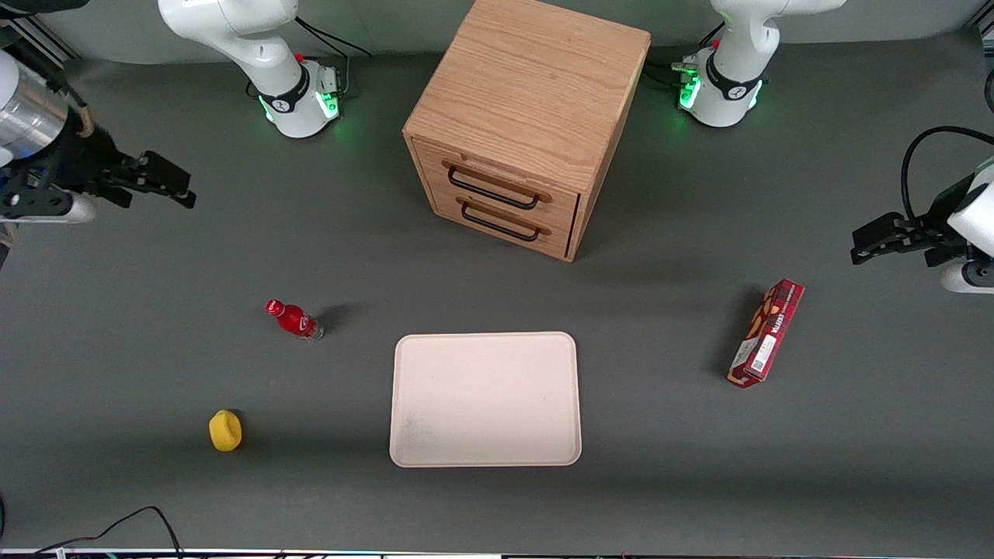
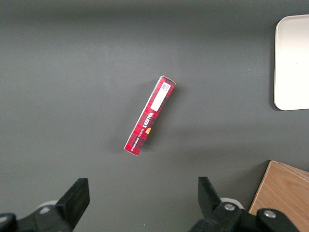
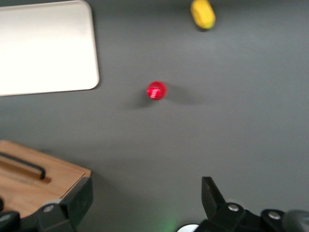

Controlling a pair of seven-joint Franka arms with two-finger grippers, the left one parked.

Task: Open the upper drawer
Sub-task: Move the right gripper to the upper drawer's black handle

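Note:
The oak cabinet (image 1: 528,101) stands at the back middle of the table, its two drawer fronts turned at an angle toward the front camera. The upper drawer (image 1: 505,177) is shut flush, and its long black bar handle (image 1: 491,190) sits just above the lower drawer's matching handle (image 1: 501,223). My right gripper (image 1: 180,190) hovers high over the table, well off toward the working arm's end and apart from the cabinet. It is open, with nothing between its fingers. In the right wrist view the gripper (image 3: 145,188) shows spread wide, with a corner of the cabinet (image 3: 53,176) beside one finger.
A red bottle (image 1: 293,319) (image 3: 156,90) stands nearer the front camera than my gripper. A yellow object (image 1: 225,430) (image 3: 203,13) lies nearer still. A white tray (image 1: 485,400) (image 3: 46,48) lies in front of the cabinet. A red box (image 1: 766,332) (image 2: 149,116) lies toward the parked arm's end.

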